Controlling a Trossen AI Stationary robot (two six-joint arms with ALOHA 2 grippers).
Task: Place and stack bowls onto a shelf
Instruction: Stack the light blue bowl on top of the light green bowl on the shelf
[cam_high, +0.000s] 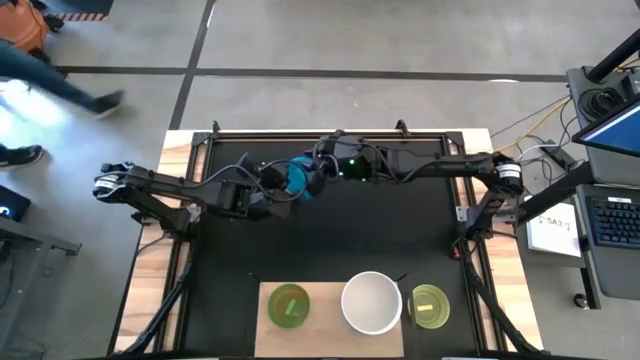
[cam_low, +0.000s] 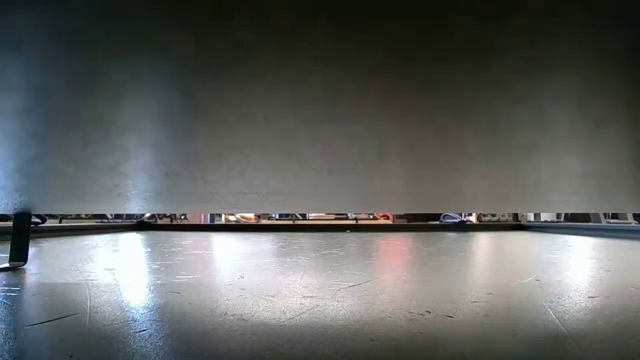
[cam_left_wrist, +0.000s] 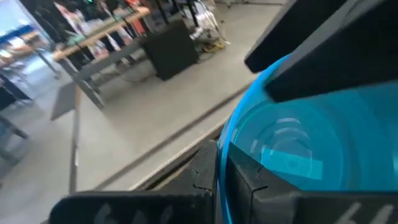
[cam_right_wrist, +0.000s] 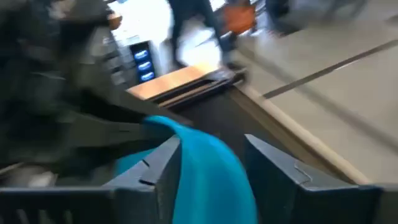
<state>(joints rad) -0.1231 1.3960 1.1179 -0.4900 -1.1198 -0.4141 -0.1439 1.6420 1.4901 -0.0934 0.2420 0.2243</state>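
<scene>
A cyan bowl (cam_high: 297, 178) is between my two grippers over the far middle of the black mat (cam_high: 330, 240). My left gripper (cam_high: 283, 184) is shut on it, coming from the table's left. My right gripper (cam_high: 313, 180) comes from the right and is open. Its two fingers (cam_right_wrist: 163, 167) stand on either side of the bowl's wall (cam_right_wrist: 208, 165); I cannot tell whether they touch it. On the light-wood shelf (cam_high: 325, 335) at the near edge, a green bowl and a larger white bowl rest on their bases; a yellow-green bowl is on the black mat to the shelf's right. My left gripper pinches the cyan bowl's rim (cam_left_wrist: 222, 146), one finger inside the bowl and one outside. The fingers come about level from the table's left. The bowl is tipped on edge, its inside with a pale sticker (cam_left_wrist: 292, 163) turned toward the left wrist camera.
A grey surface (cam_low: 320, 110) blocks most of the low view, which shows neither arm. A dark metal frame (cam_high: 330, 132) runs along the mat's far edge and sides. A person's legs (cam_high: 60, 85) are on the floor beyond the table's far left corner.
</scene>
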